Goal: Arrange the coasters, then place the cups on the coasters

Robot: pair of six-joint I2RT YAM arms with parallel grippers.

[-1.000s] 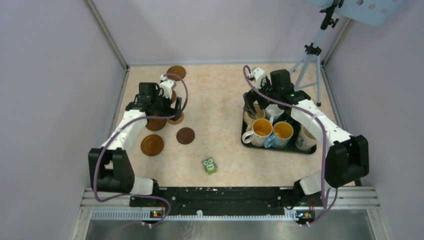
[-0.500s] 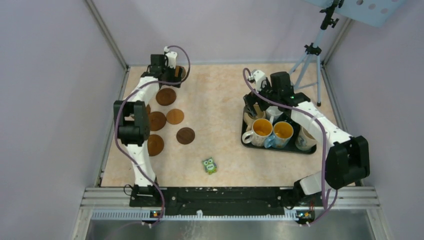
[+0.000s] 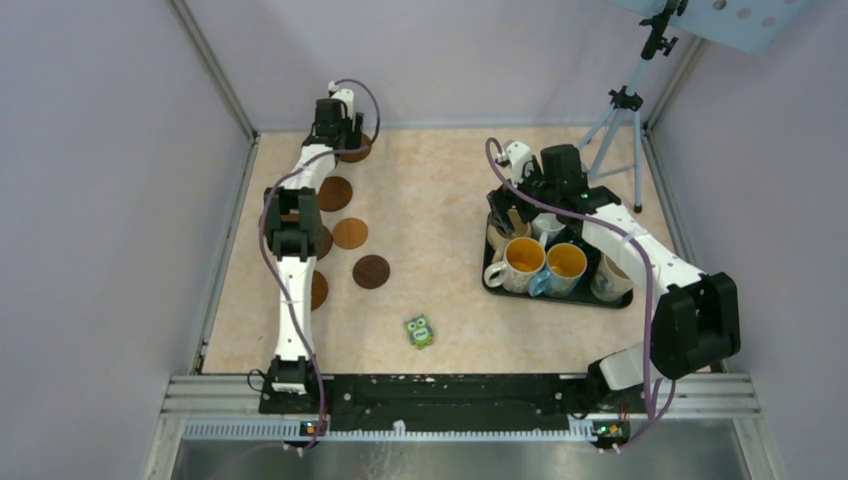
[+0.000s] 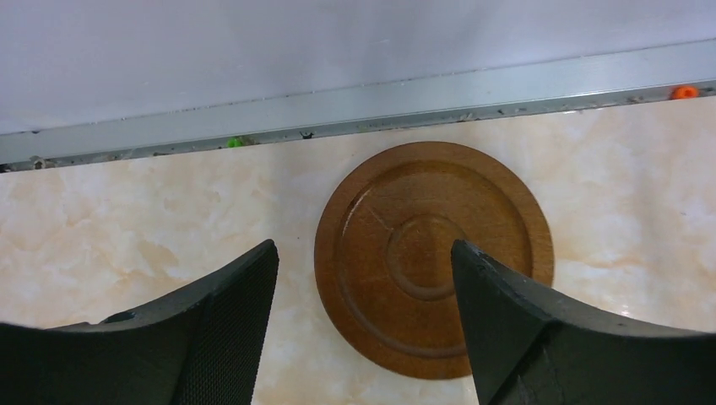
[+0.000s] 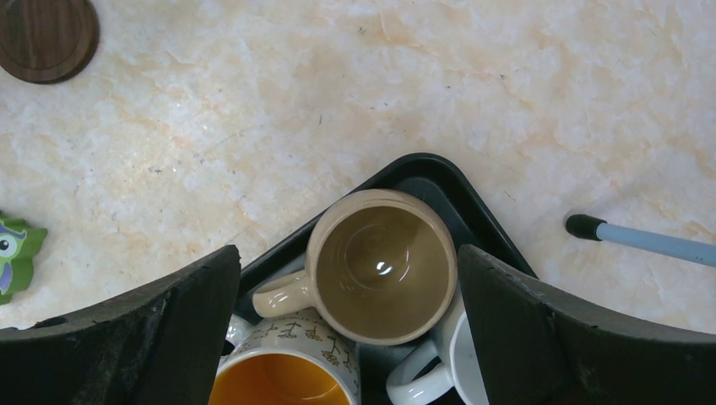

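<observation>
Nearest, a small green owl figure sits on the pale marbled worktop. Behind it on the left lie thin round wooden discs, all apart: a dark brown coaster, a tan coaster and a few reddish brown coasters. On the right, a black tray holds the mugs packed close, with a patterned white mug and a pale blue mug, both with orange insides, at its near side. The right claw hangs spread wide over a beige mug in a corner of the tray. Farthest, by the back wall, the left claw is spread over a ringed brown coaster lying flat.
</observation>
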